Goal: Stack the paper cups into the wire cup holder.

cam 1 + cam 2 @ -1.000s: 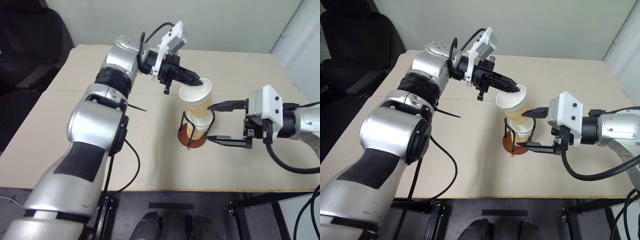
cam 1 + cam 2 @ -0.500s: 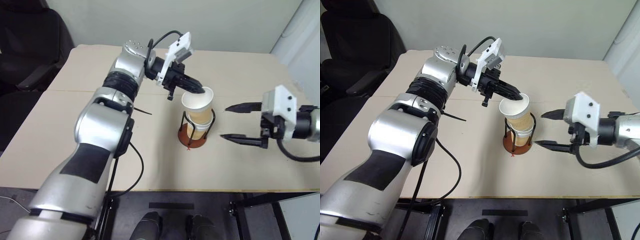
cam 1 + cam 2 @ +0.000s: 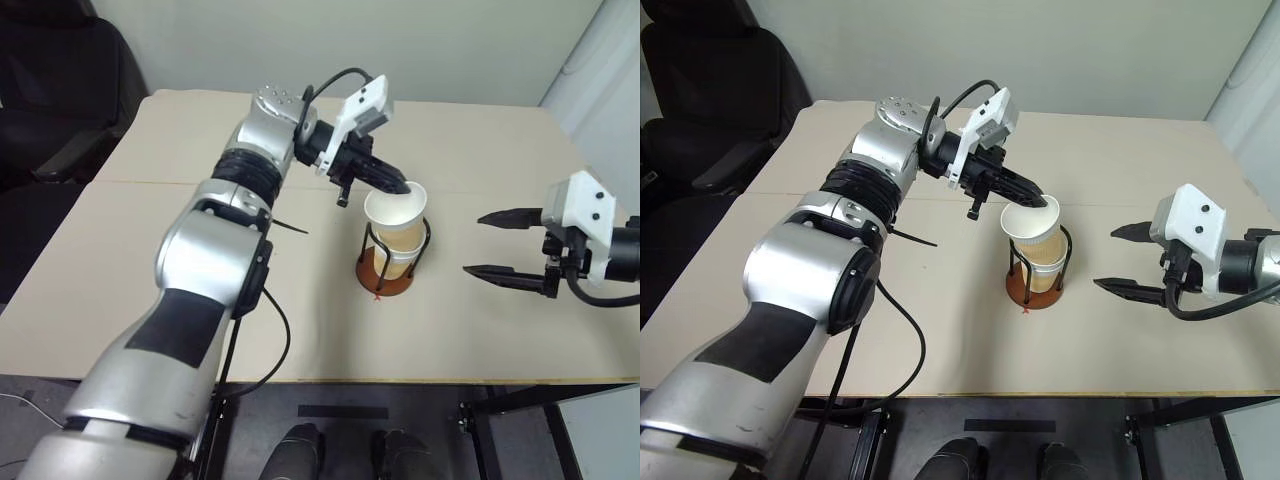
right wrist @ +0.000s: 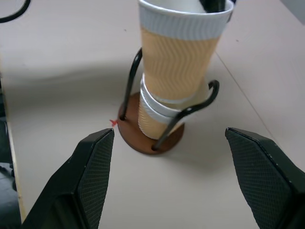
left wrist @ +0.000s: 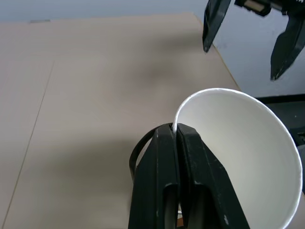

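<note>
Near the middle of the beige tabletop (image 3: pixel 150 250) stood the wire cup holder (image 3: pixel 385 272), its reddish-brown disc base flat on the surface and its black wire loops rising around the paper cups (image 4: pixel 169 90) nested inside it. The top cup (image 3: pixel 396 212) sat tilted in the stack, its white rim well above the loops and the cups below it showing only as white rims and tan walls between the wires. The left hand (image 3: pixel 397 186) reached in from the far side of the holder, its black fingers pressed together on the rim of that top cup, one finger inside the wall. The right hand (image 3: pixel 490 245) hung well apart from the holder, on its right, fingers spread wide, holding nothing.
</note>
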Controlling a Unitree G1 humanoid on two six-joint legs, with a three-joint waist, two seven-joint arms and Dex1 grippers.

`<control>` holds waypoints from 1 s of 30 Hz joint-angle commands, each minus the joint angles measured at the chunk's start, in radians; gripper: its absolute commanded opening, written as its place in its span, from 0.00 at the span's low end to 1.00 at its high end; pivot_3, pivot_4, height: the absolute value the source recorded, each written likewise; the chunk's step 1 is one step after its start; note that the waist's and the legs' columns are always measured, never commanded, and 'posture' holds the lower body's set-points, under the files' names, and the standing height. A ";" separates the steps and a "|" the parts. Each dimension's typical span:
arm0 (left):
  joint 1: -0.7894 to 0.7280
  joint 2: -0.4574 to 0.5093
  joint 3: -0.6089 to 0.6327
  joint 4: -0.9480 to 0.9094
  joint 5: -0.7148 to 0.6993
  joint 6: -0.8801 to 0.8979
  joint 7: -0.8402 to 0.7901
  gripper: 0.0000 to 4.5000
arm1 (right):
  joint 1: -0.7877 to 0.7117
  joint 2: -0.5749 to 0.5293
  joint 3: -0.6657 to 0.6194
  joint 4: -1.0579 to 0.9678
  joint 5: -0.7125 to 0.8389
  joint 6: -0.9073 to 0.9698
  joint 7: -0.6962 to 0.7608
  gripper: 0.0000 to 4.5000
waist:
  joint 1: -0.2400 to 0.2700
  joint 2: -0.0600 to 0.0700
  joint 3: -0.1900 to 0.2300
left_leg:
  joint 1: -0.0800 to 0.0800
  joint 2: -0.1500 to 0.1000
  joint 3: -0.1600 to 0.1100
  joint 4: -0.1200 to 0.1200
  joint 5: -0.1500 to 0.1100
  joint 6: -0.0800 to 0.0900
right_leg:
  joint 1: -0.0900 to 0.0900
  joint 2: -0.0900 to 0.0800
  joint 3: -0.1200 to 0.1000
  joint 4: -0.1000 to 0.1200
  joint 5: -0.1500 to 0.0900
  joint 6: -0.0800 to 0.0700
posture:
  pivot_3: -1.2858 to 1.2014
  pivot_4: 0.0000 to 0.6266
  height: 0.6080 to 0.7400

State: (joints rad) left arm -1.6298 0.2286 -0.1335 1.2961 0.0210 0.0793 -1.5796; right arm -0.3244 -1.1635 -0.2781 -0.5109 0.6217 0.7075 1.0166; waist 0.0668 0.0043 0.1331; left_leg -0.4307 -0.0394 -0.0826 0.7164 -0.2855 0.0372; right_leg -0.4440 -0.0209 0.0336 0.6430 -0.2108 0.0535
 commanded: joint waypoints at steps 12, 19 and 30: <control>-0.004 -0.014 0.011 0.004 0.032 -0.037 0.021 0.01 | -0.122 -0.074 -0.125 0.004 0.082 0.033 0.013 0.84 | -0.001 0.000 0.000 | 0.001 0.000 0.003 0.000 -0.001 0.002 | 0.000 0.000 0.002 0.000 0.000 0.001 | 0.52 0.24 1.00; 0.002 -0.015 0.000 0.008 0.065 -0.059 0.044 0.01 | -0.133 -0.086 -0.132 0.004 0.090 0.044 0.007 0.84 | 0.000 0.000 0.000 | 0.001 0.000 0.004 0.001 -0.001 0.003 | 0.000 0.000 0.003 0.000 0.000 0.002 | 0.52 0.24 1.00; -0.006 -0.033 0.051 0.011 0.050 -0.050 0.107 0.45 | -0.133 -0.084 -0.118 0.000 0.089 0.045 -0.003 0.84 | 0.000 0.000 0.000 | 0.001 0.000 0.005 0.001 -0.001 0.003 | 0.000 0.000 0.004 0.000 0.000 0.002 | 0.52 0.24 1.00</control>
State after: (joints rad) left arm -1.6073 0.1978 -0.1072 1.3100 0.0909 0.0251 -1.4743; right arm -0.4432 -1.2312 -0.3711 -0.4970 0.7040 0.7527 1.0230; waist 0.0665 0.0043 0.1331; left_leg -0.4294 -0.0394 -0.0775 0.7173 -0.2867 0.0405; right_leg -0.4444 -0.0214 0.0378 0.6435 -0.2106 0.0559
